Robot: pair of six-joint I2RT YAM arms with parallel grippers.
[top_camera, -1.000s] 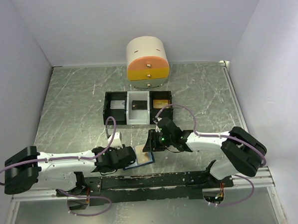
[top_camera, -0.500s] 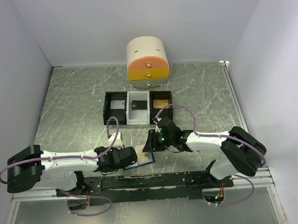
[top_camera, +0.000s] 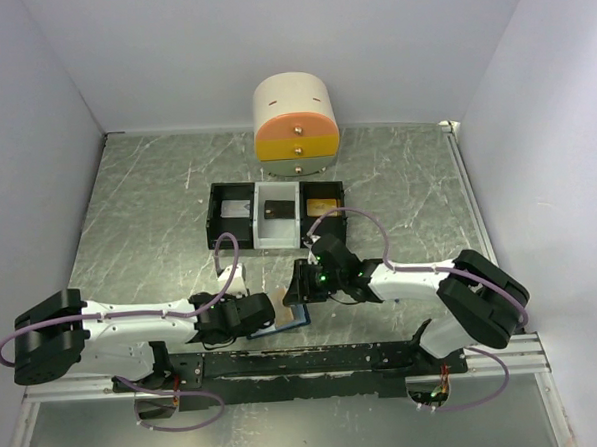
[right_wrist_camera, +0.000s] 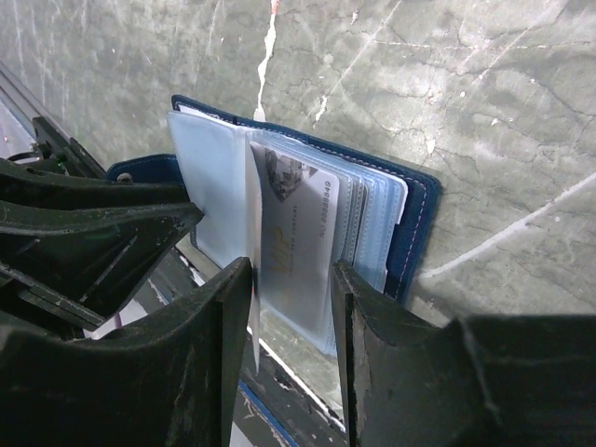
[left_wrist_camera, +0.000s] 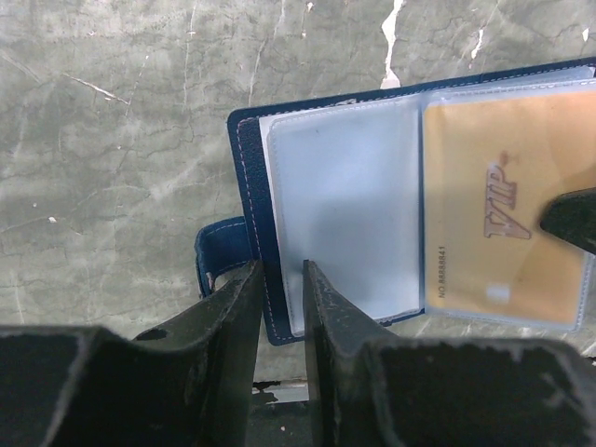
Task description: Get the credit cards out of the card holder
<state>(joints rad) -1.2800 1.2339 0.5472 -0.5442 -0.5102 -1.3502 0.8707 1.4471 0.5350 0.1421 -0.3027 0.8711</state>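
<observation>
The card holder [top_camera: 293, 315] lies open near the table's front edge, dark blue outside [left_wrist_camera: 250, 186] with clear sleeves inside. A tan-gold credit card [left_wrist_camera: 503, 214] marked VIP sits in the right-hand sleeve. My left gripper [left_wrist_camera: 279, 272] has narrow jaws closed over the holder's near-left edge, beside the clasp tab [left_wrist_camera: 219, 256]. My right gripper [right_wrist_camera: 291, 270] stands half open, its fingers on either side of the sleeve holding the card [right_wrist_camera: 298, 223]. Its left finger touches a sleeve that stands upright. In the top view the grippers [top_camera: 266, 316] [top_camera: 306, 283] meet at the holder from left and right.
A black-and-white three-compartment tray [top_camera: 279, 235] lies behind the holder. Farther back stands a round cream and orange drawer unit [top_camera: 296, 128]. The black mounting rail [top_camera: 316, 361] runs just in front of the holder. Walls close in the left, right and back.
My left gripper's jaws have narrowed onto the holder's edge. The right arm has shifted slightly left. The holder stays where it was.
</observation>
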